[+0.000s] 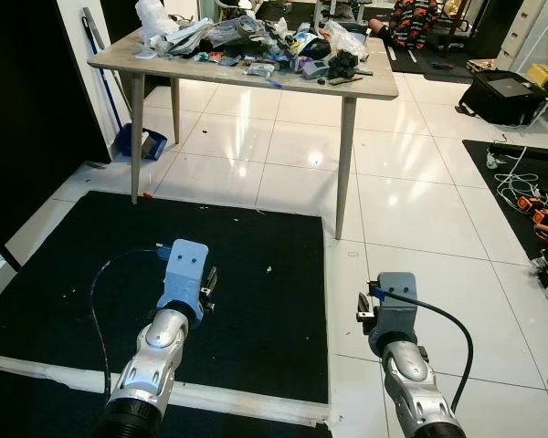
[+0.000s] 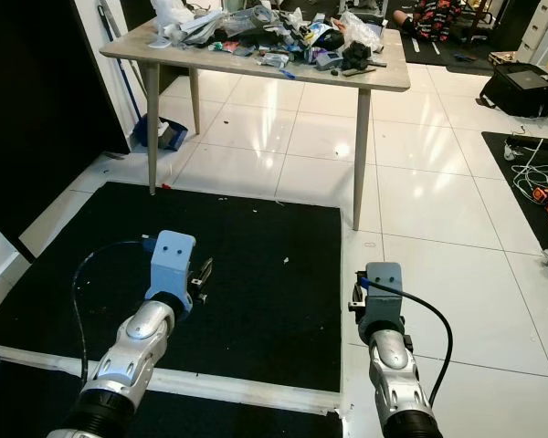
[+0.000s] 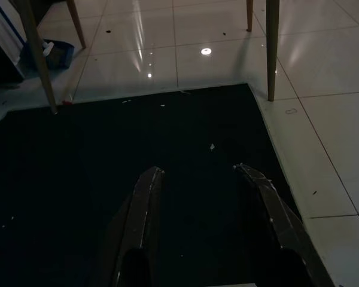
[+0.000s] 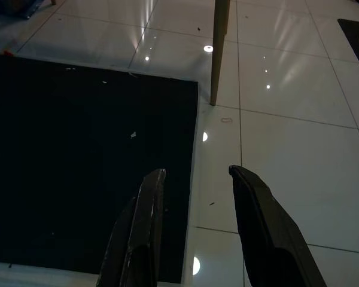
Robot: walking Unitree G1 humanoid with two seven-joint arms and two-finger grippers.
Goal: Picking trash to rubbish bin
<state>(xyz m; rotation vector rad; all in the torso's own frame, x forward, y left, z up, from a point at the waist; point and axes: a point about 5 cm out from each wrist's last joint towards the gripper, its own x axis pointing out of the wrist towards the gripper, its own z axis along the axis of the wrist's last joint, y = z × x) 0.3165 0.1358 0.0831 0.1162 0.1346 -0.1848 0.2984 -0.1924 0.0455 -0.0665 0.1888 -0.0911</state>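
Pile of mixed trash (image 1: 274, 44) sits on the light wooden four-legged surface (image 1: 374, 84) up at 12 o'clock. Left pincer (image 3: 197, 179) hangs spread and empty over the black floor mat (image 1: 256, 274); right pincer (image 4: 194, 179), also spread, hangs over the mat's 3 o'clock edge and white glossy tiles (image 1: 420, 219).

head stereo: high, facing forward and down over both forearms, black mat (image 1: 256, 274) near, cluttered table (image 1: 247, 78) far | left wrist: low, along its fingers (image 3: 140, 209) over the mat toward the table legs | right wrist: low, over the mat's right edge and white tiles (image 4: 287, 119) | shared: mat, tiles, table's near right leg (image 4: 218, 48)
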